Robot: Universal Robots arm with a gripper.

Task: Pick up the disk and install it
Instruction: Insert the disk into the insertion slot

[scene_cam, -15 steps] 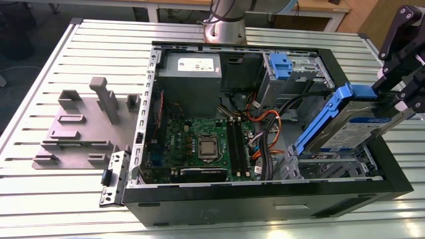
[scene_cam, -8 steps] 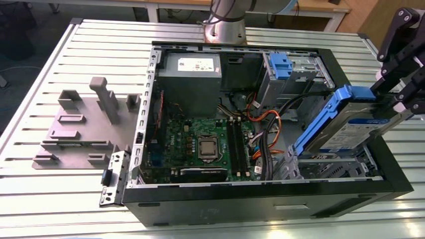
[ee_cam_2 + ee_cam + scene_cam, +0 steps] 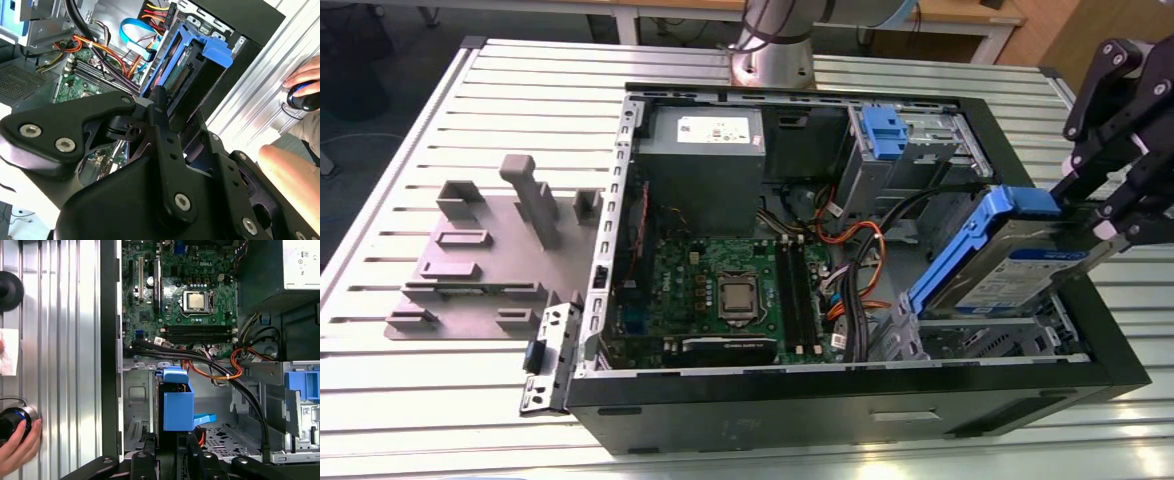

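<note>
The disk (image 3: 1003, 258), a silver-grey drive with a white-and-blue label in a blue carrier bracket, hangs tilted above the empty drive cage (image 3: 981, 338) in the near corner of the case, on the exterior view's right. My gripper (image 3: 1094, 215) is shut on its upper end, beside the blue handle. In the second wrist view the fingers (image 3: 159, 107) clamp the disk (image 3: 192, 70) edge-on, its connector facing the camera. The first wrist view looks along the blue handle of the disk (image 3: 176, 407) toward the cage floor (image 3: 220, 437).
The open computer case (image 3: 854, 400) holds a motherboard (image 3: 720, 290), orange and black cables (image 3: 847, 250), and another blue-handled carrier (image 3: 885, 130) on the far cage. A grey slotted stand (image 3: 480, 260) sits on the exterior view's left. A person's hand (image 3: 17, 447) rests on a knob beside the case.
</note>
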